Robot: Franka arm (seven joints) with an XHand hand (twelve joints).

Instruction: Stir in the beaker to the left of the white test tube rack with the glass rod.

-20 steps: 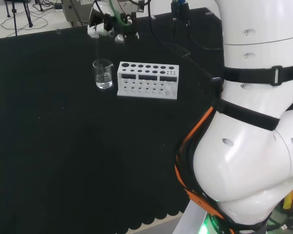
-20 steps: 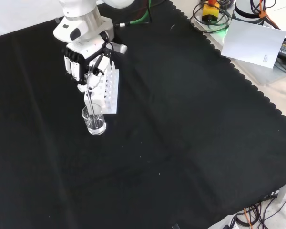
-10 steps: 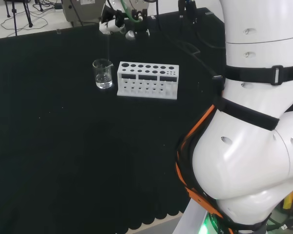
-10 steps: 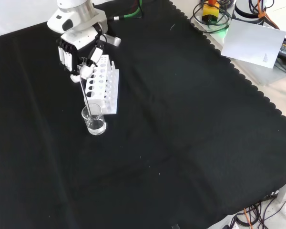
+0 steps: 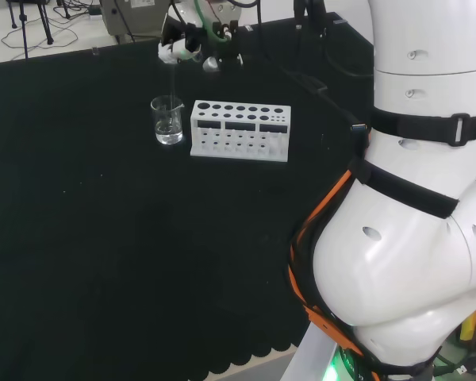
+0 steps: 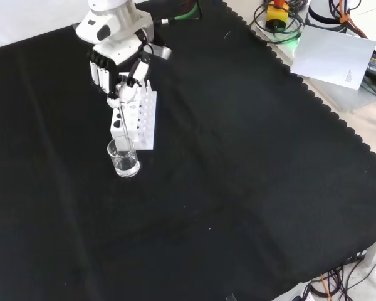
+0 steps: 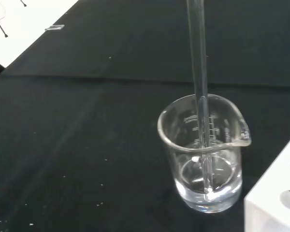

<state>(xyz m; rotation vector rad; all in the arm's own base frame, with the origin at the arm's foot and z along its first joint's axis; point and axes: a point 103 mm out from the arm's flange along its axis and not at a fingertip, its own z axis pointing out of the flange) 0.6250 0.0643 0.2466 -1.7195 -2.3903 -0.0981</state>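
The stirring is under way, by my reckoning; the hand (image 6: 116, 66) pinches the glass rod (image 7: 199, 96), whose tip sits in the beaker (image 6: 123, 158) at the white test tube rack's (image 5: 240, 130) nine o'clock in the head view; next, small circles inside the rim.

Hand (image 6: 117, 75) hangs above the black cloth (image 6: 238, 163) near its far edge in front view, palm down, fingers (image 6: 101, 74) curled, pinching the top of the glass rod (image 6: 118, 122). Big white arm links (image 5: 412, 198) stand at right of head view; hand (image 5: 182, 49) at the cloth's far edge there.
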